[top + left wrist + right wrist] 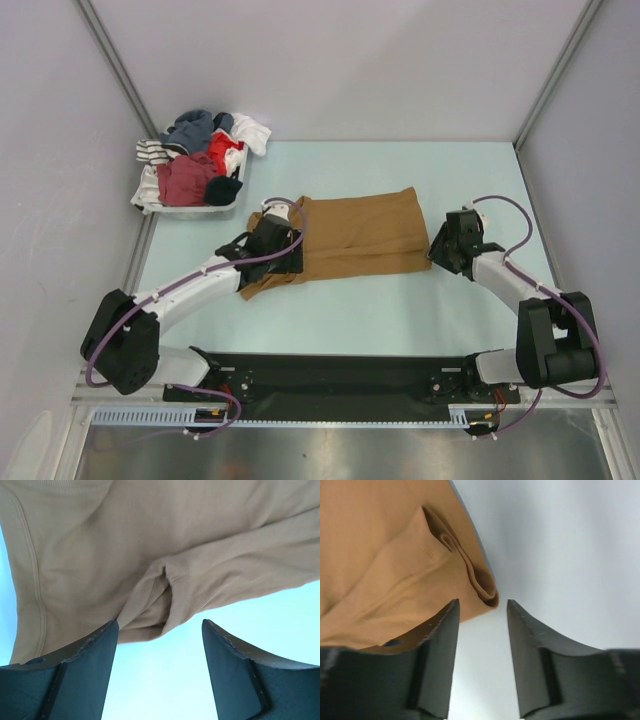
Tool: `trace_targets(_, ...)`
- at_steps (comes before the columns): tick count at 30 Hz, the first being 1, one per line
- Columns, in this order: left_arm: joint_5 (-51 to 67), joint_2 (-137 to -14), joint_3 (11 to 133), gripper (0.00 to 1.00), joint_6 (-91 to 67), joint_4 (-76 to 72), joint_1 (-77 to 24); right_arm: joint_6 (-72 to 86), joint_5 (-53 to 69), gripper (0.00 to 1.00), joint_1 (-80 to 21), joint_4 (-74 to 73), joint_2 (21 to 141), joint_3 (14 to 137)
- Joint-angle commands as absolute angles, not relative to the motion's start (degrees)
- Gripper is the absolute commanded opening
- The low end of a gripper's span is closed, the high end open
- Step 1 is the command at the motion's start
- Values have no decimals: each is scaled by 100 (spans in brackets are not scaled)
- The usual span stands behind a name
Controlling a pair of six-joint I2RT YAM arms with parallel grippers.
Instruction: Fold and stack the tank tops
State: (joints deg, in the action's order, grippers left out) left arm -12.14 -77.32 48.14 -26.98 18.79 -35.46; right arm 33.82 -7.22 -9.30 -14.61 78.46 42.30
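Observation:
The tan-brown tank top [355,238] lies folded lengthwise in the middle of the table. My left gripper [268,252] is open and empty at its left end; in the left wrist view [160,625] the cloth [150,545] lies just beyond the fingertips. My right gripper [440,250] is open and empty at its right near corner; the folded corner [487,592] shows between the fingertips in the right wrist view [482,602]. A dark maroon red top [188,180] lies in the basket.
A white basket [146,196] of mixed clothes stands at the far left of the table, with striped, blue, white and red pieces. Grey walls close in the left, right and back.

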Motion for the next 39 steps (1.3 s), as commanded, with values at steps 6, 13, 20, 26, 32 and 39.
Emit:
trace_targets(6,-1318,-7638,4711,72,-2610,1811,-3560,3313,-176,51,-923,-827,7769,3727)
trace_targets(13,-1354,-7611,4720,72,-2584,1863,-3560,3419,-377,36,-923,-694,8086,3666)
trace_targets(20,-1459,-7506,4702,71,-2558,1934,-3560,3480,-641,0,-1010,-1107,7629,3481)
trace_targets(26,-1433,-7401,4632,71,-2549,1942,-3560,3963,-1160,0,-1432,-2222,6813,3419)
trace_targets(32,-1371,-7348,4658,70,-2479,1995,-3603,4667,-1407,0,-1696,-3181,6005,3147)
trace_targets(39,-1283,-7365,4693,68,-2207,1995,-3762,5080,-1415,15,-1732,-3506,5441,2567)
